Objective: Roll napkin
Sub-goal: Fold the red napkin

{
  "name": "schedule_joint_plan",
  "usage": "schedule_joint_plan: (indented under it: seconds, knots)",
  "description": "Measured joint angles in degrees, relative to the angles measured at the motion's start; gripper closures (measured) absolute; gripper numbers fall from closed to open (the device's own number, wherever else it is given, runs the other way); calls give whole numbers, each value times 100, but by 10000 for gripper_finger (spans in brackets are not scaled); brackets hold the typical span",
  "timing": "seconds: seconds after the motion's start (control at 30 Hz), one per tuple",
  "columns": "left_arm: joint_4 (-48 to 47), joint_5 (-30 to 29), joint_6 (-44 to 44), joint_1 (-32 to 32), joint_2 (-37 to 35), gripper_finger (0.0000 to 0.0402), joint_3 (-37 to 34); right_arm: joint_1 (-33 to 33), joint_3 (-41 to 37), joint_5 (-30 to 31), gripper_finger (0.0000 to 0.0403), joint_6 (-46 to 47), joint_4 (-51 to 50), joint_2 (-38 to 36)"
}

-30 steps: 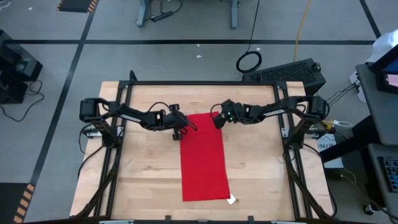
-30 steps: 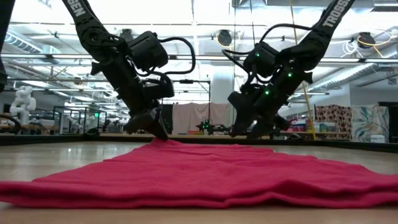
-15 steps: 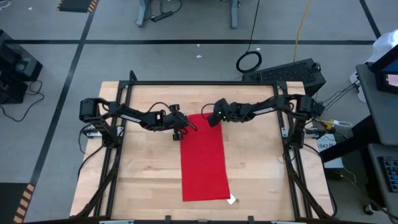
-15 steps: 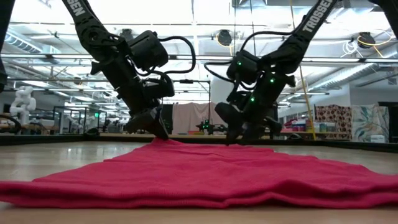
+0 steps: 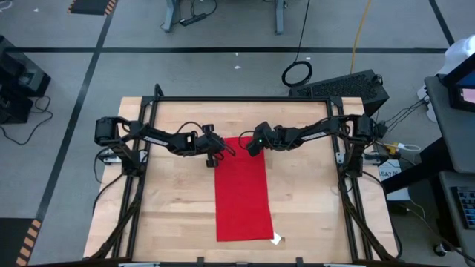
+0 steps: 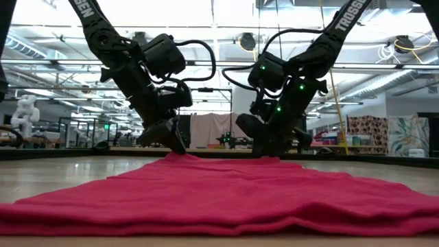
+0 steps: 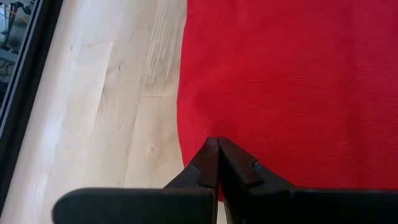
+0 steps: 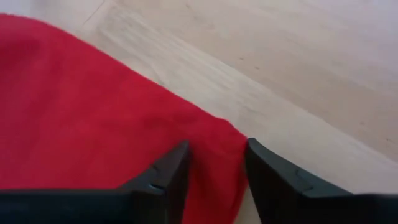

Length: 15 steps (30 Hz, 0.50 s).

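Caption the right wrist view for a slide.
Right gripper straddling a far corner of the red napkin, fingers apart, on the wooden table.

The napkin point(image 6: 226, 199) lies spread across the table point(image 6: 55, 175). At its far edge, the left gripper point(image 6: 168, 144) touches down at 11 o'clock, the right gripper point(image 6: 264, 147) at 1 o'clock.

In the low view, white capital letters run along the upper link of each dark arm. The right arm point(image 6: 346, 24) reads "TROSSEN", cut at the top edge. The left arm point(image 6: 89, 17) shows only the letters "SSEN". No other writing can be read anywhere.
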Motion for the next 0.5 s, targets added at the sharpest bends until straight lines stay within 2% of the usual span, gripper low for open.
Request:
schedule_joint_plan:
  seconds: [0.33,0.5]
  knots:
    - [0,-9,-649,0,0,395,0,108,-9,244,385,-305,26,-4]
    - [-74,-433,-1406,20,-42,377,2,159,-15,292,390,-469,114,-12]
